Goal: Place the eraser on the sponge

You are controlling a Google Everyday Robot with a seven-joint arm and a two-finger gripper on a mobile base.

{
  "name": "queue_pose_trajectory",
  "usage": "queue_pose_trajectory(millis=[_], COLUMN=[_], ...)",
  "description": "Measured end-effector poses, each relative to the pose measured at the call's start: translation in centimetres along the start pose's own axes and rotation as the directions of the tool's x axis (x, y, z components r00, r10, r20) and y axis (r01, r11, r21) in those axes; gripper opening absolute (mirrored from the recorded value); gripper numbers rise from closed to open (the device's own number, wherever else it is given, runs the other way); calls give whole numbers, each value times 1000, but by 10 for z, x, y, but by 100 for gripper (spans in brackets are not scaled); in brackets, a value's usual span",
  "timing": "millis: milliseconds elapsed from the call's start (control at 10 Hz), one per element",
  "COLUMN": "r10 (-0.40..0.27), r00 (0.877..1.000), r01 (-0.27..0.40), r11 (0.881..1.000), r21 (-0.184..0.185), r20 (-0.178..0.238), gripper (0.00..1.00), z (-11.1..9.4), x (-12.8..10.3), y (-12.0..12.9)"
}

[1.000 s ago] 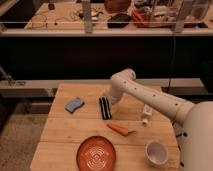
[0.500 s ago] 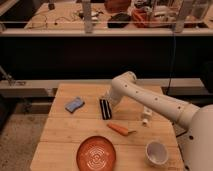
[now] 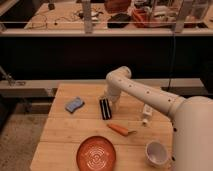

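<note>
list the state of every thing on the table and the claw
sponge: lying flat, nothing on it
eraser: lying flat, right of the sponge, apart from it
claw: open, above the eraser
carrot: lying on its side
white tube: lying down
plate: right side up, empty
cup: lying on its side

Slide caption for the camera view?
Gripper open above the black eraser; blue sponge lies apart on the wooden table.
</note>
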Motion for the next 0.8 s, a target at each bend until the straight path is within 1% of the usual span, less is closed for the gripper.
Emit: queue_pose_trajectory(millis=[100,300,400,500,600,700,800], r10=[-17,-61,-108,-132,-155,-187,-207], r00=[1000,998,993,990,986,981,977], r01=[17,60,106,129,151,183,205], r11=[1000,998,994,990,986,981,978], r21=[-1,11,39,58,66,60,43], r20=[12,31,47,51,56,57,56], gripper=[80,80,80,80,80,80,80], z=[1,7,12,13,15,19,24], x=[4,6,4,3,1,-2,-5], y=[2,4,5,6,6,3,1])
